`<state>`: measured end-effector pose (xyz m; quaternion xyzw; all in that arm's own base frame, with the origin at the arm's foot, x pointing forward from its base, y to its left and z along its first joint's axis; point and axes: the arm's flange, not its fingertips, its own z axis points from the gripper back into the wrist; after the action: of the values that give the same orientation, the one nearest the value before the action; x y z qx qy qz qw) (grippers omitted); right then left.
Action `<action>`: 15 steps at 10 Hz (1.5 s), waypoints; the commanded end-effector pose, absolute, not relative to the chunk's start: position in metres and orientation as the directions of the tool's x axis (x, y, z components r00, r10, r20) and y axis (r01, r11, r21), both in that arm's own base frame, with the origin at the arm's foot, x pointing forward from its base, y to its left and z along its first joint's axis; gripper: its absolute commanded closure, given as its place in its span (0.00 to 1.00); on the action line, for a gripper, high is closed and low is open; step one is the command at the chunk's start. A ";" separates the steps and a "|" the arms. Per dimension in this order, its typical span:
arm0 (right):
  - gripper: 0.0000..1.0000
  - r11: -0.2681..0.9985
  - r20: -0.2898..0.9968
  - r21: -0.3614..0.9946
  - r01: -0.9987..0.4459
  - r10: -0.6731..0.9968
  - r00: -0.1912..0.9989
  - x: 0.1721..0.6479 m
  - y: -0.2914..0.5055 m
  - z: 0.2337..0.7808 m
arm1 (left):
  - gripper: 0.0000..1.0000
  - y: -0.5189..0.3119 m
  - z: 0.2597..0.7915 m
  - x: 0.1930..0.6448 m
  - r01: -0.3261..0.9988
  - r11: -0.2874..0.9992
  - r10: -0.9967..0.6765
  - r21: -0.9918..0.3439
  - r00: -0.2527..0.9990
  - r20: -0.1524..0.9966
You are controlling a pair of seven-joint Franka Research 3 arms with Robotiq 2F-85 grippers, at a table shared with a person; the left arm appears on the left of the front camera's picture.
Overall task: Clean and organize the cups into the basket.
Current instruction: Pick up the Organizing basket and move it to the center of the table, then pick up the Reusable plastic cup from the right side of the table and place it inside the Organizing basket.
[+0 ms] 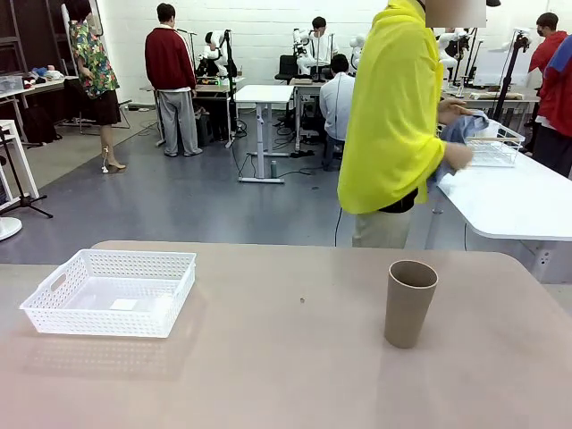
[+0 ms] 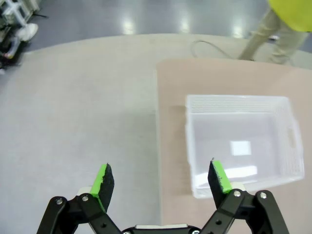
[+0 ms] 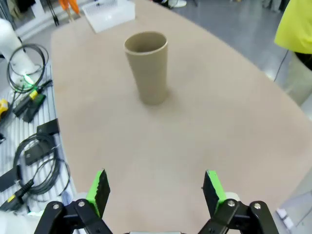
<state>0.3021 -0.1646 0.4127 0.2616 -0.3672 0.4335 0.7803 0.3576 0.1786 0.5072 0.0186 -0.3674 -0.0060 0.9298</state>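
White plastic basket [image 1: 107, 319] with lattice-perforated sides and a handle cutout in its short end sits near the far left corner of the brown tabletop [image 1: 286, 375], its long side facing the robot. In the left wrist view the left gripper [image 2: 160, 168] hangs with its green-padded fingers [image 2: 103, 178] spread wide and nothing between them. The tabletop's left edge runs up between them in that view, with the basket [image 2: 192, 141] just past that edge.

Toward the right edge, in the far half of the tabletop, a tall tan-brown tapered cup [image 1: 409, 304] stands upright with its mouth up, well apart from the basket. The right gripper [image 3: 155, 175] looks along the tabletop at this cup [image 3: 148, 68], fingers [image 3: 210, 187] spread and clear of it.

Beyond the far edge a person in a bright yellow top [image 1: 393, 116] faces a white table [image 1: 518, 201] with a blue cloth [image 1: 460, 130] in hand.
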 end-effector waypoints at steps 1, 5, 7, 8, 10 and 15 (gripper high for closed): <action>0.00 0.480 0.820 0.147 -0.865 0.429 0.378 0.276 -0.109 0.366 | 0.00 0.170 0.486 0.378 -0.079 0.992 -0.002 0.098 0.771 0.636; 0.00 0.486 0.810 0.115 -0.866 0.459 0.365 0.310 -0.158 0.405 | 0.00 0.172 0.496 0.371 -0.028 0.996 -0.033 0.080 0.737 0.675; 0.00 0.480 0.806 0.156 -0.863 0.443 0.393 0.310 -0.158 0.404 | 0.00 0.172 0.496 0.371 -0.028 0.996 -0.033 0.080 0.737 0.675; 0.00 0.397 0.834 0.130 -0.908 0.452 0.317 0.317 -0.149 0.398 | 0.00 0.170 0.496 0.373 -0.043 0.996 -0.021 0.080 0.744 0.667; 0.00 0.363 0.828 0.087 -0.928 0.491 0.270 0.332 -0.132 0.388 | 0.00 0.157 0.492 0.385 -0.029 0.989 -0.073 0.147 0.760 0.646; 0.00 0.332 0.810 0.086 -0.939 0.525 0.260 0.357 -0.103 0.366 | 0.00 0.115 0.485 0.414 0.032 0.978 -0.133 0.208 0.861 0.491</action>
<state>0.3453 -0.1061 0.3725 0.3097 -0.3403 0.4951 0.7370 0.4033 0.1255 0.4793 0.0855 -0.2764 -0.0551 0.9556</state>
